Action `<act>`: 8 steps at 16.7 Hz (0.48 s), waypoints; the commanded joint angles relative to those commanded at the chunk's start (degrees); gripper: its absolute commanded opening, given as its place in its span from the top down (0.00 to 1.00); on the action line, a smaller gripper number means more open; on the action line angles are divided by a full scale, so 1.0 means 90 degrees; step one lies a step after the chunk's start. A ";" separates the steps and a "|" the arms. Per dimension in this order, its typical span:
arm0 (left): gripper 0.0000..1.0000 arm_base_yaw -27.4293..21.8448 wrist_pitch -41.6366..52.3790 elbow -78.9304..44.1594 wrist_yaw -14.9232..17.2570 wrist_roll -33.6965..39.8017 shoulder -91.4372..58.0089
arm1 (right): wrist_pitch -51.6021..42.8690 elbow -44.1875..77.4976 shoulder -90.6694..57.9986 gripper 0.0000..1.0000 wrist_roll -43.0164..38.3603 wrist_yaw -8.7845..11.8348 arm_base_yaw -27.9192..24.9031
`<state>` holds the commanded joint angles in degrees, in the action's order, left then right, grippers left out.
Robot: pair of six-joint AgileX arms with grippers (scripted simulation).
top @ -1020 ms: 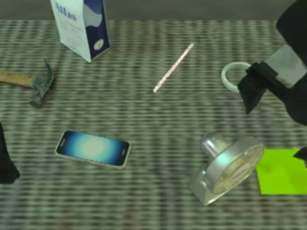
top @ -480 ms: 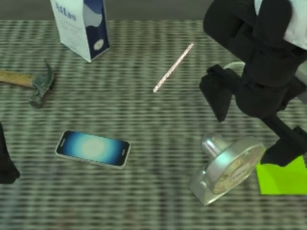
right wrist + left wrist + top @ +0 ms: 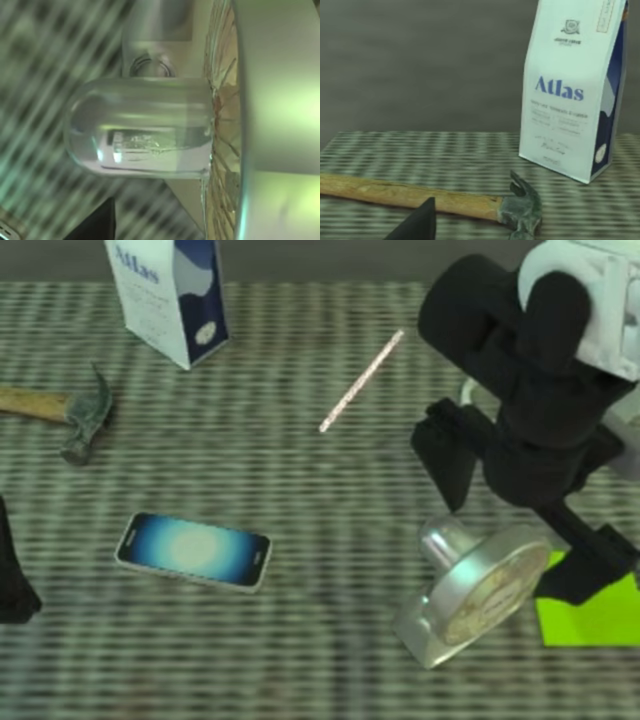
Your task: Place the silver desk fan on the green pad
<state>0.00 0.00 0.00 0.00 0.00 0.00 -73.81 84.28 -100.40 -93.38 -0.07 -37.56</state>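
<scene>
The silver desk fan (image 3: 478,588) stands on the table at the front right, with its beige speckled face turned toward the green pad (image 3: 598,618) right beside it. My right gripper (image 3: 517,515) hovers open just above the fan. One dark finger (image 3: 446,462) is behind the rear motor knob (image 3: 446,540), and the other finger (image 3: 590,562) is over the pad's near corner. In the right wrist view the knob (image 3: 142,131) and the disc head (image 3: 272,120) fill the picture, with one fingertip (image 3: 96,224) low down. My left gripper (image 3: 12,580) is parked at the table's left edge.
A smartphone (image 3: 193,551) lies at the front left of centre. A hammer (image 3: 70,416) lies at the left and a white-and-blue Atlas carton (image 3: 170,295) stands at the back left. A thin pink speckled stick (image 3: 361,382) lies at the back centre. The hammer (image 3: 445,200) and carton (image 3: 575,90) also show in the left wrist view.
My right arm swung in from the right edge to above the fan and has now settled slightly lower and leftward, its fingers straddling it. The fan and left arm have not moved.
</scene>
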 joint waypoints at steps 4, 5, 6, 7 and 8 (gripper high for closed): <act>0.00 0.0000 0.0000 0.0000 0.0000 0.0000 0.0000 | 0.0601 -0.0563 -0.0038 0.00 -0.0023 0.0000 -0.0022; 0.00 0.0000 0.0000 0.0000 0.0000 0.0000 0.0000 | 0.0609 -0.0571 -0.0039 0.00 -0.0024 0.0000 -0.0022; 0.00 0.0000 0.0000 0.0000 0.0000 0.0000 0.0000 | 0.0609 -0.0571 -0.0039 0.00 -0.0024 0.0000 -0.0022; 0.00 0.0000 0.0000 0.0000 0.0000 0.0000 0.0000 | 0.0609 -0.0571 -0.0039 0.00 -0.0024 0.0000 -0.0022; 0.00 0.0000 0.0000 0.0000 0.0000 0.0000 0.0000 | 0.0609 -0.0571 -0.0039 0.08 -0.0024 0.0000 -0.0022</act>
<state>0.00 0.00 0.00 0.00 0.00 0.00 -68.34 79.14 -100.76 -93.59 -0.07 -37.76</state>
